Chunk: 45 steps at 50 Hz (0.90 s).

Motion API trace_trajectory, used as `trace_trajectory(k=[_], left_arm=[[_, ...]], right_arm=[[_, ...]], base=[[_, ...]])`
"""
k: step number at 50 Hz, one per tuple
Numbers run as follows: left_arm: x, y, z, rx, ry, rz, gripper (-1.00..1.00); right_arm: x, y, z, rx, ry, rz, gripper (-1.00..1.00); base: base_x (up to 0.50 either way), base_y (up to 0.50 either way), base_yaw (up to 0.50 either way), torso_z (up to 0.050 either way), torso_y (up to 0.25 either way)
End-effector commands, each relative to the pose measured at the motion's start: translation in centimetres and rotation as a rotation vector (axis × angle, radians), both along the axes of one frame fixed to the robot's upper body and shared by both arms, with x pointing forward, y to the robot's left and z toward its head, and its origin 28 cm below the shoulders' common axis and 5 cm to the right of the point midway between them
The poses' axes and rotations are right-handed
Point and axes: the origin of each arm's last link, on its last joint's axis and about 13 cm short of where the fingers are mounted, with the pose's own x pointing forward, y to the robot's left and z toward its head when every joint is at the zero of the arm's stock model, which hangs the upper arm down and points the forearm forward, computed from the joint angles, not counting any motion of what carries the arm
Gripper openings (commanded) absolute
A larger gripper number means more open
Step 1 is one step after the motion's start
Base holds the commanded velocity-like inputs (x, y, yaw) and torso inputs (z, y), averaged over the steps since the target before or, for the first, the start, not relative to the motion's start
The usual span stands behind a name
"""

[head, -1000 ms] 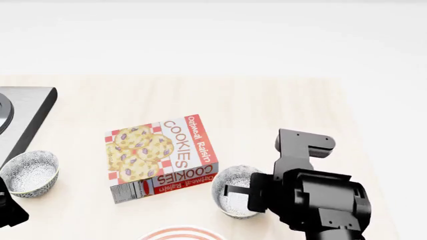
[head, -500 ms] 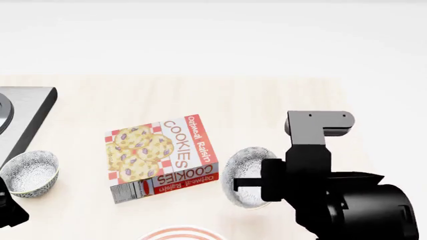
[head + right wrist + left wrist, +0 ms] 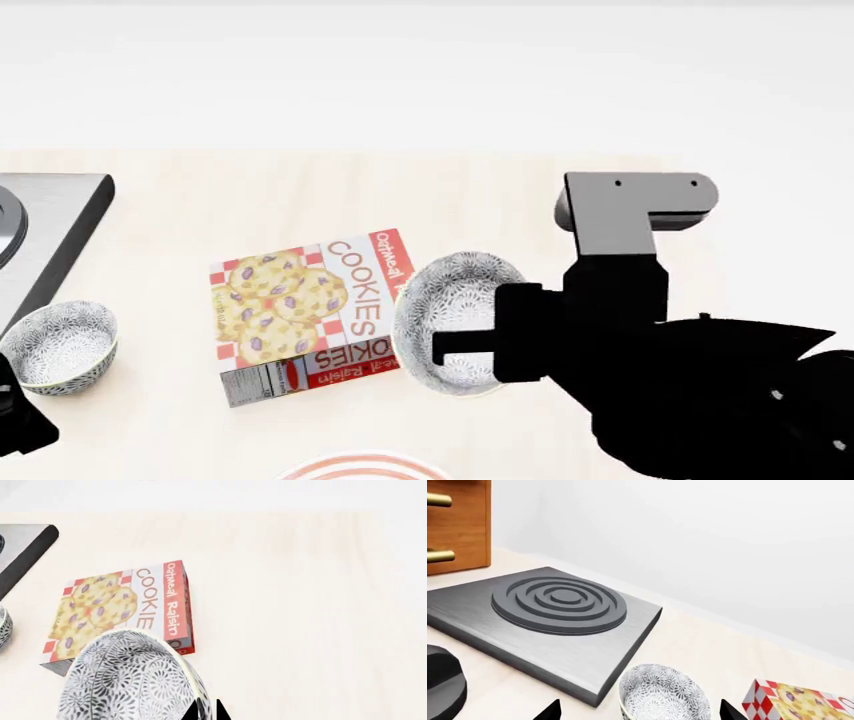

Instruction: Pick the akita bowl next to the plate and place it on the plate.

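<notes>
Right tool [image 3: 461,355]: gripping the rim of the grey-and-white speckled akita bowl [image 3: 454,310], holding it tilted above the pale wooden surface [image 3: 534,200].
Bowl position: overlapping the cookie box [image 3: 320,315].
Red-ringed white plate [image 3: 363,467]: lying at the near edge.
Left tool [image 3: 637,712]: spreading wide, holding nothing.

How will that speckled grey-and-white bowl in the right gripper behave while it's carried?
The speckled grey-and-white bowl looks rigid, so it probably won't flex. It hangs tilted from a rim pinch by the right gripper, so it may swing or slip. It looks ceramic, likely fragile if dropped.

Cookie box [image 3: 320,315]: "Oatmeal Raisin COOKIES" on top face, repeated on side.
</notes>
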Motion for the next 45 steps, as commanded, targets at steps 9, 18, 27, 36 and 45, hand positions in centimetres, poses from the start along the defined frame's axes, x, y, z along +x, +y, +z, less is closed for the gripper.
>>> trace_trajectory(k=[9, 18, 27, 36, 45], left_arm=[[0.0, 0.0, 0.0, 0.001, -0.001, -0.001, 1.00], [0.0, 0.0, -0.1, -0.001, 0.000, -0.002, 1.00], [0.1, 0.0, -0.1, 0.000, 0.000, -0.001, 1.00], [0.0, 0.0, -0.1, -0.001, 0.000, -0.001, 1.00], [0.1, 0.0, -0.2, 0.000, 0.001, -0.001, 1.00]], right_arm=[[-1.1, 0.2, -0.3, 0.143, 0.056, 0.100, -1.00], [-1.0, 0.7, -1.5, 0.191, 0.089, 0.136, -1.00], [-1.2, 1.2, -2.6, 0.224, 0.118, 0.177, -1.00], [-1.3, 1.4, -3.8, 0.245, 0.153, 0.212, -1.00], [-1.6, 1.6, -4.7, 0.241, 0.178, 0.237, -1.00]], base=[[0.00, 0.00, 0.00, 0.000, 0.000], [0.00, 0.00, 0.00, 0.000, 0.001], [0.00, 0.00, 0.00, 0.000, 0.000], [0.00, 0.00, 0.00, 0.000, 0.000], [0.00, 0.00, 0.00, 0.000, 0.001]])
